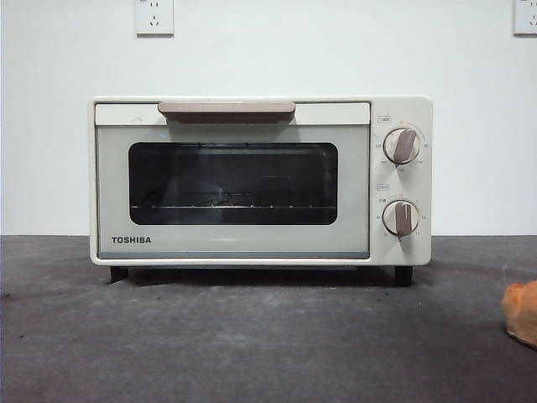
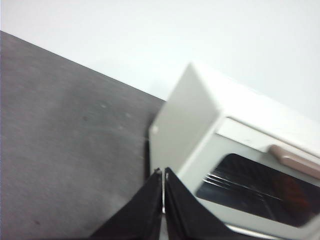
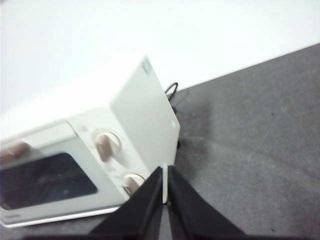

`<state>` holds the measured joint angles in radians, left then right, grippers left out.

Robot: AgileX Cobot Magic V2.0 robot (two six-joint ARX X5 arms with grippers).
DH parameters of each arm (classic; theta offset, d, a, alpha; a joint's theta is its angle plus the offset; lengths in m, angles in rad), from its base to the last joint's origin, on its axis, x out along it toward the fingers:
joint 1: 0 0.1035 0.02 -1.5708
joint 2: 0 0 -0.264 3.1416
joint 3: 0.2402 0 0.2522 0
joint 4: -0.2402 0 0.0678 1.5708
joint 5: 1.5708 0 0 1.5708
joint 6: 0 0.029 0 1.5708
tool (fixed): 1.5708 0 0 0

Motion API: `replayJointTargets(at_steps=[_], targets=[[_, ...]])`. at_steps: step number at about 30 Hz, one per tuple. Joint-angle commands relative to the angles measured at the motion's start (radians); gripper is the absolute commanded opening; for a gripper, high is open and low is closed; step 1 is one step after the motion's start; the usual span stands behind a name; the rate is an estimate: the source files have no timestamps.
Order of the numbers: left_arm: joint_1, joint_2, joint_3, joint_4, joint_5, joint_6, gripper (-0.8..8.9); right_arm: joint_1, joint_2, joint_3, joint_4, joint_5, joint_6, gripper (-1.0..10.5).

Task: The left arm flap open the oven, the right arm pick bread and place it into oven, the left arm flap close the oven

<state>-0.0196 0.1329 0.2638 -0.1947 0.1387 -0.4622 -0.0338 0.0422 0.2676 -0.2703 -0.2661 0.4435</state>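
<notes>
The cream-white TOSHIBA oven (image 1: 252,180) stands in the middle of the dark table with its glass door shut and its beige handle (image 1: 226,109) along the top. The golden-orange bread (image 1: 522,312) lies on the table at the right edge of the front view, partly cut off. My left gripper (image 2: 163,174) is shut and empty, off the oven's (image 2: 210,150) left side. My right gripper (image 3: 165,172) is shut and empty, off the oven's (image 3: 100,150) right side near the two knobs (image 3: 107,145). Neither arm shows in the front view.
The dark grey table (image 1: 252,344) stretches in front of the oven. A white wall with two sockets (image 1: 154,17) stands behind. A black cable (image 3: 172,92) runs behind the oven's right side.
</notes>
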Motion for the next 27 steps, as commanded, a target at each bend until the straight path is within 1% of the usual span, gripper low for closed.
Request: replayJointTargets(at_steps=[1,5,7,12,15,20,23,25,27], targets=[[-0.004,0.065,0.093,-0.051,0.024,-0.021,0.11,0.0,0.05,0.095,-0.071,-0.002,0.026,0.1],[-0.024,0.182,0.23,-0.093,0.028,-0.003,0.11,0.0,0.144,0.233,-0.162,-0.06,-0.021,0.1],[-0.043,0.248,0.303,-0.1,0.035,0.024,0.11,0.0,0.196,0.299,-0.207,-0.086,-0.049,0.1],[-0.103,0.383,0.457,-0.126,0.097,0.095,0.11,0.002,0.328,0.454,-0.304,-0.134,-0.112,0.1],[-0.148,0.451,0.546,-0.169,0.107,0.145,0.11,0.019,0.393,0.532,-0.346,-0.177,-0.164,0.1],[-0.225,0.532,0.677,-0.269,0.122,0.228,0.11,0.077,0.481,0.634,-0.42,-0.255,-0.25,0.1],[-0.261,0.554,0.731,-0.312,0.18,0.311,0.11,0.109,0.513,0.669,-0.442,-0.322,-0.286,0.1],[-0.278,0.557,0.75,-0.33,0.238,0.36,0.11,0.128,0.523,0.682,-0.441,-0.374,-0.288,0.1],[-0.289,0.552,0.751,-0.333,0.299,0.382,0.11,0.139,0.526,0.687,-0.443,-0.392,-0.287,0.1]])
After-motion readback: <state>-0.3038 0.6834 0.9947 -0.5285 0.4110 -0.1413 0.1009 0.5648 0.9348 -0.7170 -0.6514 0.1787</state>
